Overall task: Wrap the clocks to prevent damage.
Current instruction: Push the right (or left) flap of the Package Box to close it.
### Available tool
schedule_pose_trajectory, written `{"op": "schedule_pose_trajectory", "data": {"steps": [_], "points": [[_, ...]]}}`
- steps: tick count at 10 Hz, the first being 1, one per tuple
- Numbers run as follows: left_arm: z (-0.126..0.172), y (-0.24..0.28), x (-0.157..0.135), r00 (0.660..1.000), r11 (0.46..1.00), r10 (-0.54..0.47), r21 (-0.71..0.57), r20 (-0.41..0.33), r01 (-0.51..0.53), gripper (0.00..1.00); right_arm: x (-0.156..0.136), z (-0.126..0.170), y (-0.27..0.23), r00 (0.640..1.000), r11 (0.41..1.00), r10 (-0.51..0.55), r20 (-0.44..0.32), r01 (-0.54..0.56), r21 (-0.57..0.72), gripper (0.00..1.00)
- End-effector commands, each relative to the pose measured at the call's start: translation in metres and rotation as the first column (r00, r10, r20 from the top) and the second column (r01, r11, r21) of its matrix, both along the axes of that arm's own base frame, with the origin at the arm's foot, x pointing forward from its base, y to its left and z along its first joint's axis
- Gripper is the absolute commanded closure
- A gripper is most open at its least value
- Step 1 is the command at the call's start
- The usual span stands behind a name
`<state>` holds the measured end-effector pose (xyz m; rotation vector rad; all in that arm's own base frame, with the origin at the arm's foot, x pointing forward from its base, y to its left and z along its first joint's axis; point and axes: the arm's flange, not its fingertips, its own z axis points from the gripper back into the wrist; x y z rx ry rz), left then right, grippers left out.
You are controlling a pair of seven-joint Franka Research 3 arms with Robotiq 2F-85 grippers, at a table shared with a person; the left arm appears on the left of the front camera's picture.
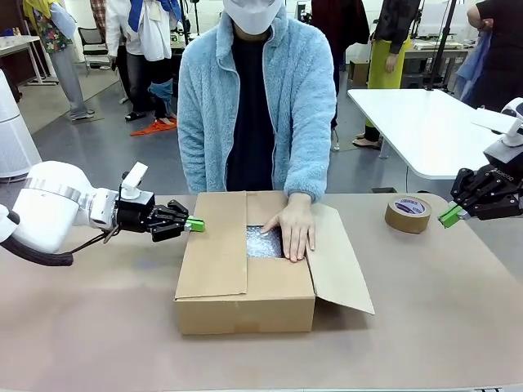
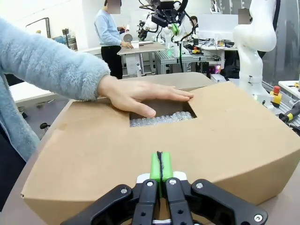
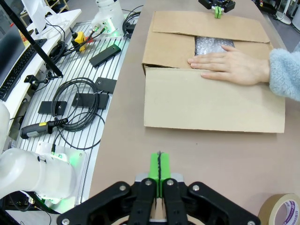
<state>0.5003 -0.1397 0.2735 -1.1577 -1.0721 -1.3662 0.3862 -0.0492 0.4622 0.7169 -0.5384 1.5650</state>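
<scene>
Crinkly clear bubble wrap (image 1: 262, 242) inside half-open cardboard box (image 1: 245, 308)

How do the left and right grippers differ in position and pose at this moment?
The left gripper sits right at the left flap of the cardboard box. The right gripper is well away from the box, on the far side of the tape roll. The left gripper points about level toward the box, while the right gripper angles downward. Both are shut and hold nothing.
</scene>
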Motion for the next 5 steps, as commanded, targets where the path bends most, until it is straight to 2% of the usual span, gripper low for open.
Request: {"op": "schedule_pose_trajectory", "data": {"steps": [1, 4, 5], "points": [[-0.020, -0.001, 0.008, 0.999, 0.998, 0.038, 0.054, -0.019, -0.036, 0.99, -0.001, 0.000, -0.002, 1.000, 1.000, 0.017, 0.009, -0.017, 0.006, 0.99], [-0.015, 0.008, -0.007, 1.000, 0.996, 0.010, 0.086, -0.027, -0.007, 0.99, -0.001, 0.000, -0.002, 1.000, 1.000, 0.017, 0.009, -0.017, 0.006, 0.99], [-0.002, 0.002, 0.000, 1.000, 1.000, 0.004, -0.001, -0.025, -0.004, 0.99, -0.001, 0.000, -0.002, 1.000, 1.000, 0.017, 0.009, -0.017, 0.006, 0.99]]}}
